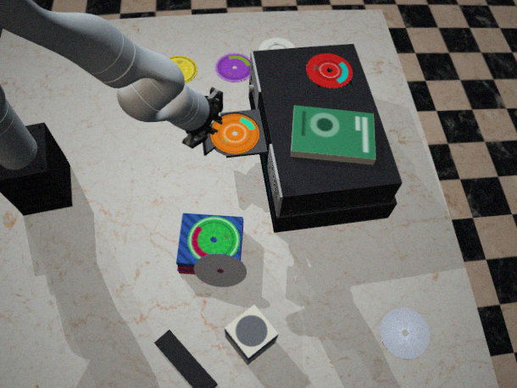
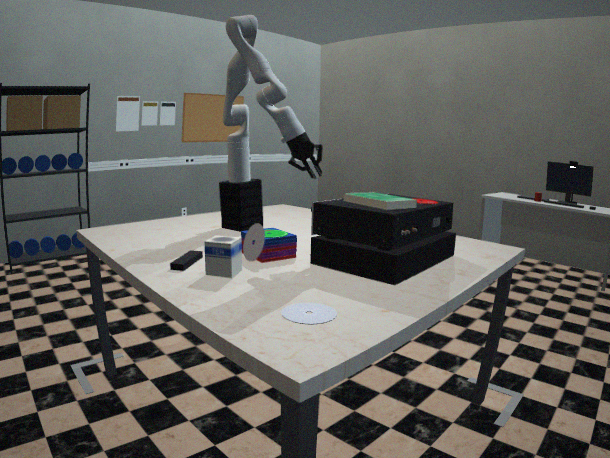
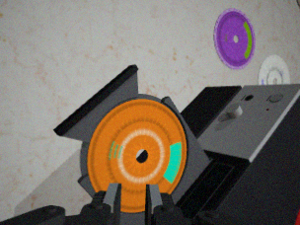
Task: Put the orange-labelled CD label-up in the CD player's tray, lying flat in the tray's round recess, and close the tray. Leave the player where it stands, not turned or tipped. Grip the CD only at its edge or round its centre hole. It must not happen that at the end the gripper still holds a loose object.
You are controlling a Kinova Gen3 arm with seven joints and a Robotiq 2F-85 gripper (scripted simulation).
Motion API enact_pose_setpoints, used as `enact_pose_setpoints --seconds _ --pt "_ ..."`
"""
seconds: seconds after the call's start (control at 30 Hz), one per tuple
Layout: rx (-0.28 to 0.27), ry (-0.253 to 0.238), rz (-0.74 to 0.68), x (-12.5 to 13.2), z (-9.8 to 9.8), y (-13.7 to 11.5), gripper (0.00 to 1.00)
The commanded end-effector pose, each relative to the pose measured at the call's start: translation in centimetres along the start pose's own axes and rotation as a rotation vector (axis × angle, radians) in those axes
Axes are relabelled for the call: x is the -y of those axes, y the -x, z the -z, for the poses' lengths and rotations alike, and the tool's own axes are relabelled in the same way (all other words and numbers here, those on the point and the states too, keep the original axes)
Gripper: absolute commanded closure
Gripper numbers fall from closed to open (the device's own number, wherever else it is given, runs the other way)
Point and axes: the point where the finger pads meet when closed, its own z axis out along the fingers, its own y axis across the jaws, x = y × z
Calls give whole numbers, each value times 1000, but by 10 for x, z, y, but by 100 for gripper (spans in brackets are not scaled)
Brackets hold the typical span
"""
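Orange-labelled CD — teal arc, label-up

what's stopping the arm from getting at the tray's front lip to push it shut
Probably nothing. The gripper hangs just above the tray's front lip, jaws narrow and holding nothing. The orange CD lies in the recess.
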Motion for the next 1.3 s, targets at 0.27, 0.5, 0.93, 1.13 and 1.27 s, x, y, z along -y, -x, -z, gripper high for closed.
enact_pose_setpoints --seconds 0.27,0.5,0.93,1.13,1.27 --pt "3 0 18 -7 2 0 76" --pt "3 0 18 -7 2 0 76" --pt "3 0 18 -7 2 0 76" --pt "3 0 17 -7 2 0 90" --pt "3 0 16 -7 2 0 90"
